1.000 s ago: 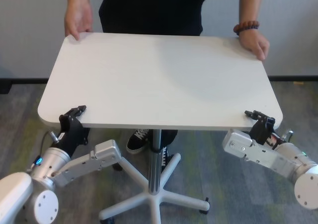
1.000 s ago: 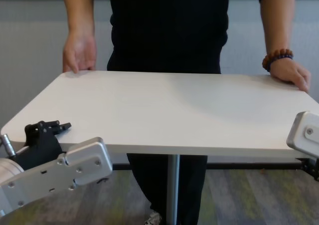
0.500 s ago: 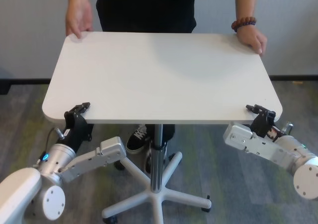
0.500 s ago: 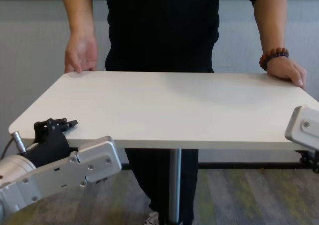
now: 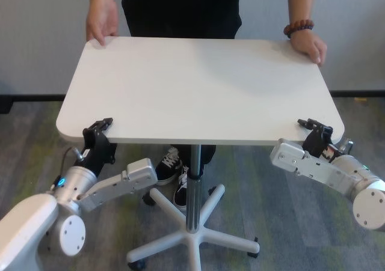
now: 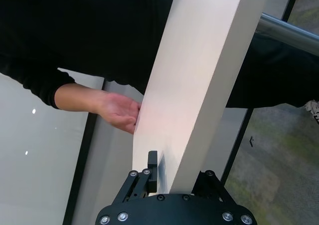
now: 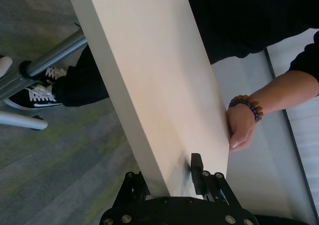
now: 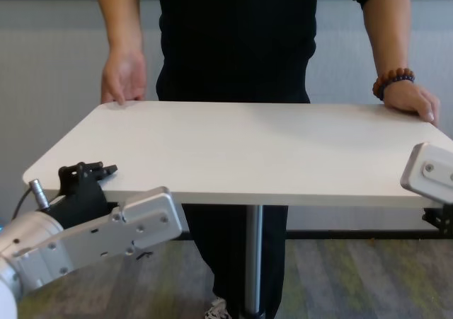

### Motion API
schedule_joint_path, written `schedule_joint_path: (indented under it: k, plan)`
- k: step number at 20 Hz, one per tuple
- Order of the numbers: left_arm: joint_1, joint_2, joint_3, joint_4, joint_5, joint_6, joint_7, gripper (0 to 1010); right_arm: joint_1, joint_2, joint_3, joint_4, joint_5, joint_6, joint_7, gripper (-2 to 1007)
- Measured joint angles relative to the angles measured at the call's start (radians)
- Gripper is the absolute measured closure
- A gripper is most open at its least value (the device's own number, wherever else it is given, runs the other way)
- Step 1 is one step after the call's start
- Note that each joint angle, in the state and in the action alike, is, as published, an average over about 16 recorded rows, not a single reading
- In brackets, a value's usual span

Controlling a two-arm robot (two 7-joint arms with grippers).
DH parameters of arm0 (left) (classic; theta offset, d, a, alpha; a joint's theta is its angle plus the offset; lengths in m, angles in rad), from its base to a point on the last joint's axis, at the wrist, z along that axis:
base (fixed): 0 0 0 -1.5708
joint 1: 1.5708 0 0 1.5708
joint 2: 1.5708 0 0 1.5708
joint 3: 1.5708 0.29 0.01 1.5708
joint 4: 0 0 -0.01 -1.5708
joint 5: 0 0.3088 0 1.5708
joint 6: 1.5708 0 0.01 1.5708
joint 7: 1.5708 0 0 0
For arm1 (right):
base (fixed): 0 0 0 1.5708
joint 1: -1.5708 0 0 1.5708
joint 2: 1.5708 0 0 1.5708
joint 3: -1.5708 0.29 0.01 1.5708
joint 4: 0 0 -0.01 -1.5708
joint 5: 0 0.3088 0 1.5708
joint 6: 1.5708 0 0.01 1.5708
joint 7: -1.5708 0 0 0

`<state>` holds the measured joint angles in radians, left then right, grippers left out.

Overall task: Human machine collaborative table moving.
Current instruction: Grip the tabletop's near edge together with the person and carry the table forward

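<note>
The table (image 5: 198,85) has a large white top on a silver pole (image 5: 194,181). My left gripper (image 5: 99,130) is shut on the table's near edge at the left corner. My right gripper (image 5: 314,128) is shut on the same edge at the right corner. The left wrist view shows the white edge (image 6: 199,85) clamped in the left gripper (image 6: 167,172), one black finger (image 6: 152,165) lying on the top. In the right wrist view the right gripper (image 7: 169,180) grips the table (image 7: 149,85) likewise. The human (image 5: 180,6) in black stands across from me, a hand (image 5: 102,24) on each far corner.
Under the top, a white five-star wheeled base (image 5: 192,241) stands on grey carpet. The person's black-and-white sneakers (image 5: 171,166) are close to the pole. A pale wall with a black skirting strip (image 5: 30,97) runs behind the person.
The table has shifted a little to the right and away from me, with both grippers still clamped on its near edge. The person's hands moved along with it.
</note>
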<state>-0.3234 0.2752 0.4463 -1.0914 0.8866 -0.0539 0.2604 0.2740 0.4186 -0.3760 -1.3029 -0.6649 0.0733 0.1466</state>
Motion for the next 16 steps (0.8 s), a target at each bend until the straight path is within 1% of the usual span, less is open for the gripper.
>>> schedule_joint_path:
  k: [8, 16]
  plan:
    - [-0.051, -0.020, 0.020, 0.058, 0.010, 0.000, 0.017, 696, 0.047, -0.017, 0.002, 0.061, -0.010, -0.023, -0.007, 586]
    - [-0.097, -0.037, 0.035, 0.117, 0.013, -0.004, 0.036, 696, 0.101, -0.033, -0.010, 0.130, -0.017, -0.046, -0.018, 586]
